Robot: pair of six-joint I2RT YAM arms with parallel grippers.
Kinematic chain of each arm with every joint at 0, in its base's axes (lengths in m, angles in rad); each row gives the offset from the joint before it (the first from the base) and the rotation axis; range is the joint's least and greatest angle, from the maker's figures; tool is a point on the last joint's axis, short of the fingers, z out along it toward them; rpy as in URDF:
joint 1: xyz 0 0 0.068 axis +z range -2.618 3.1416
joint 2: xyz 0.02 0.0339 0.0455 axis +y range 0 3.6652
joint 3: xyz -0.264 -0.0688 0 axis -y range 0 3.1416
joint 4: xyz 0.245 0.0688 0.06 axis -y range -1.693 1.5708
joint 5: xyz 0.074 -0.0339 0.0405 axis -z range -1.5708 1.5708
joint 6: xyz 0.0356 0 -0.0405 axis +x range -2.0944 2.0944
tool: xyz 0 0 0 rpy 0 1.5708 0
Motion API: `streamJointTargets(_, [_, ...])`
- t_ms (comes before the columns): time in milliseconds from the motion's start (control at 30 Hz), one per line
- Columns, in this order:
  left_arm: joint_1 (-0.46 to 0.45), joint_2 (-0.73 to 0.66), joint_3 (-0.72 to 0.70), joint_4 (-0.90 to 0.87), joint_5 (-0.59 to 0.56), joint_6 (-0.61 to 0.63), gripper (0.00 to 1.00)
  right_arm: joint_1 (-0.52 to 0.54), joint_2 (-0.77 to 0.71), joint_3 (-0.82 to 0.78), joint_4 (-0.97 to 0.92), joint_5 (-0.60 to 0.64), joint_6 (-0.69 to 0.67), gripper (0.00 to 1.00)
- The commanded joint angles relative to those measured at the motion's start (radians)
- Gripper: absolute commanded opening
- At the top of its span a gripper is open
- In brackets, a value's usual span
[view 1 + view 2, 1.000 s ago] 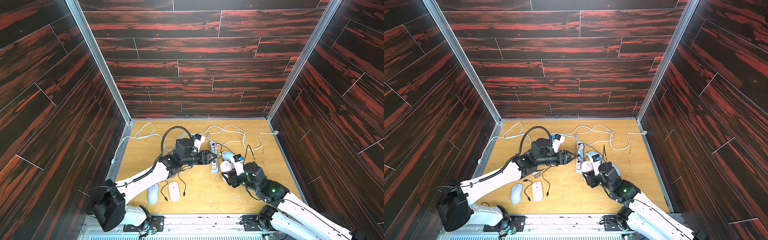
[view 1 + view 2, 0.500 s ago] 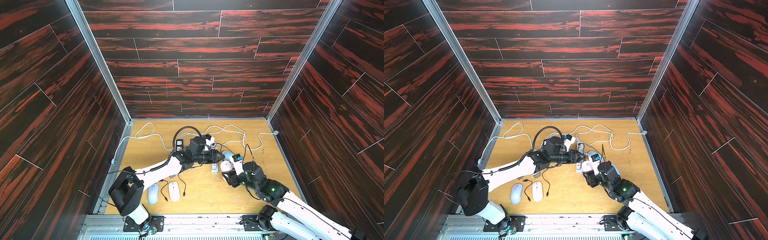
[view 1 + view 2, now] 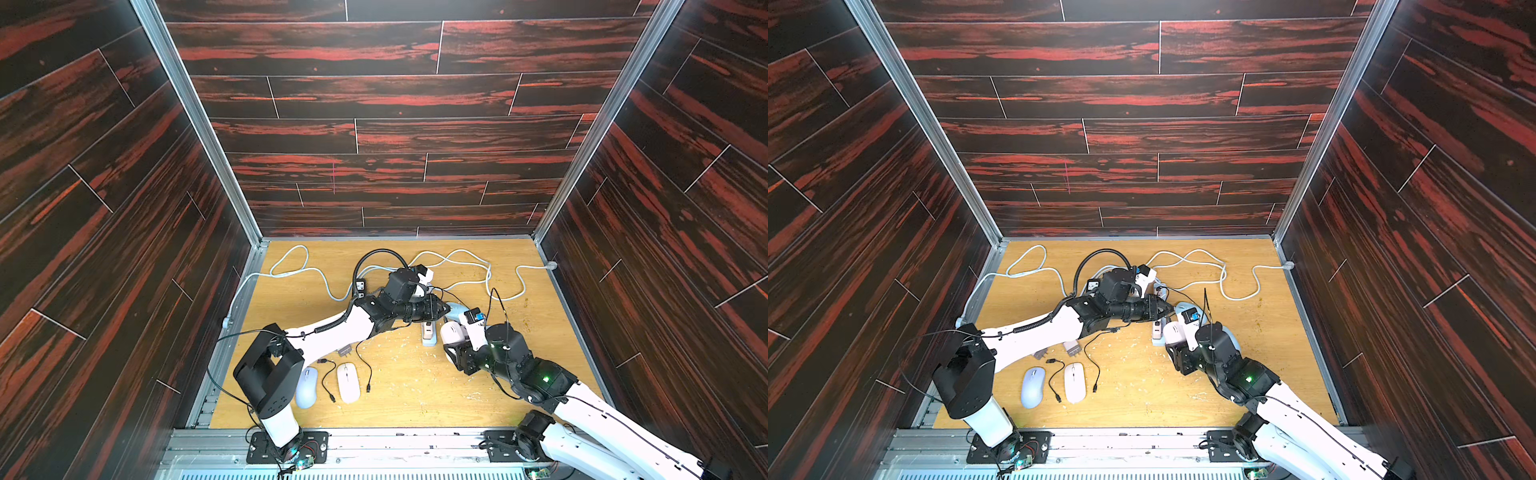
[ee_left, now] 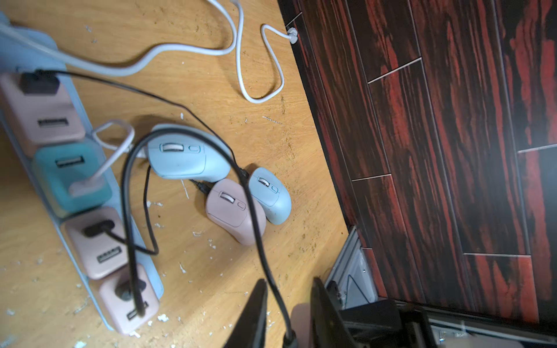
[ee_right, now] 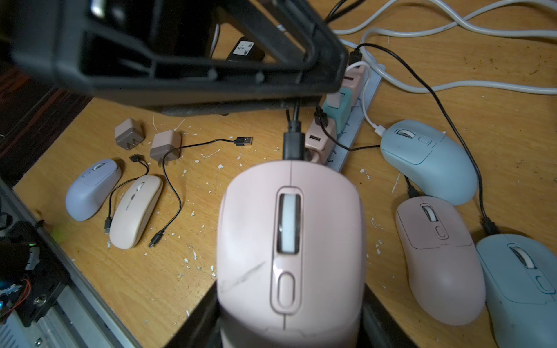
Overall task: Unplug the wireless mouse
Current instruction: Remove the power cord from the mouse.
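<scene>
While the right gripper (image 5: 291, 307) clamps the pink mouse (image 5: 291, 241) by its flanks, the left gripper (image 4: 287, 283) sits at that mouse's nose. Its fingers stand either side of the black cable (image 4: 124, 195) plugged into it. Jaws narrow; pinch on the cable: cannot tell.

Mice: six.
- One held.
- Just beside the right gripper: large blue mouse (image 5: 428, 162), small blue mouse (image 4: 271, 195), second pink mouse (image 4: 235, 217).
- Well apart from both grippers: lilac mouse (image 5: 92, 189), cream mouse (image 5: 135, 211).

Power strip (image 4: 155, 283), just beside the left gripper, holds four adapters: three pink adapters (image 4: 96, 244) and one teal adapter (image 4: 72, 177).

Loose adapters (image 5: 165, 147): two. Loose leads (image 5: 174, 192): two.
</scene>
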Motion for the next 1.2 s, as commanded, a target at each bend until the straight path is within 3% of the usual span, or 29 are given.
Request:
streamJointTargets(0, [-0.004,0.001,0.039,-0.032,-0.007,0.026,0.17,0.005,-0.001,0.033,0.004,-0.006,-0.006,0.26])
streamJointTargets(200, [-0.001,-0.004,0.055,-0.059,-0.029,0.048,0.00,0.005,0.011,0.036,-0.008,-0.005,-0.002,0.26])
streamJointTargets(567, [0.036,-0.021,0.085,-0.057,-0.050,0.059,0.00,0.055,0.049,0.010,-0.026,-0.014,0.082,0.24])
streamJointTargets(967, [0.070,-0.014,0.108,-0.037,-0.054,0.054,0.00,0.233,0.046,-0.057,-0.031,0.107,0.249,0.21])
streamJointTargets(1167, [0.080,-0.014,0.093,-0.042,-0.054,0.060,0.00,0.258,-0.013,-0.095,-0.010,0.150,0.322,0.15])
